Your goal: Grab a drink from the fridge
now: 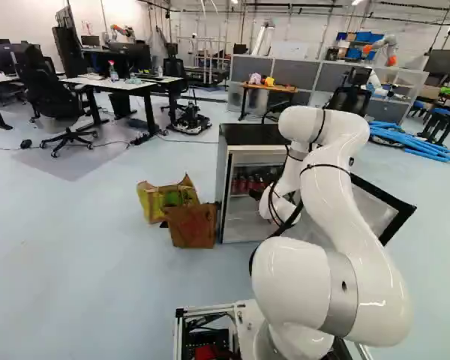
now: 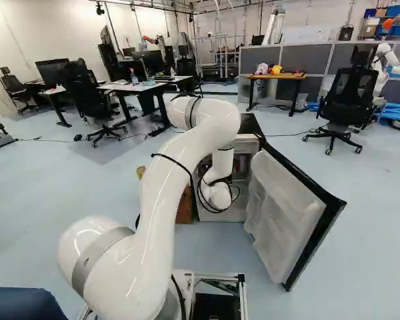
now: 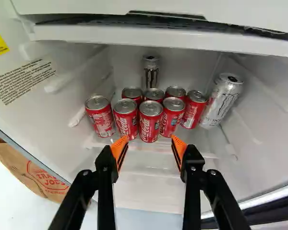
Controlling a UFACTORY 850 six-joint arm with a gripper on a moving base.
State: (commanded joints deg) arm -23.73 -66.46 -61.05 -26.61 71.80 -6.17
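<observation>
In the left base view my gripper (image 1: pixel 257 192), mostly hidden by the wrist, reaches into the fridge (image 1: pixel 251 135), whose door (image 2: pixel 280 213) stands wide. The wrist view has the gripper (image 3: pixel 149 142) open, nothing between its orange pads. Close ahead of it, several red cans stand in two rows on the shelf; the middle front can (image 3: pixel 150 125) lines up with the gap. A red can (image 3: pixel 100 117) stands at one end of the front row. At the other end leans a tall silver can (image 3: pixel 222 101), and another silver can (image 3: pixel 151 74) stands behind the rows.
Beside the fridge stand a yellow-green bag (image 1: pixel 161 199) and a brown paper bag (image 1: pixel 191 225). The fridge's upper ledge (image 3: pixel 158 38) runs across above the cans. Desks, office chairs (image 2: pixel 347 97) and a small orange table (image 2: pixel 277 77) stand farther back; other robots are in the background.
</observation>
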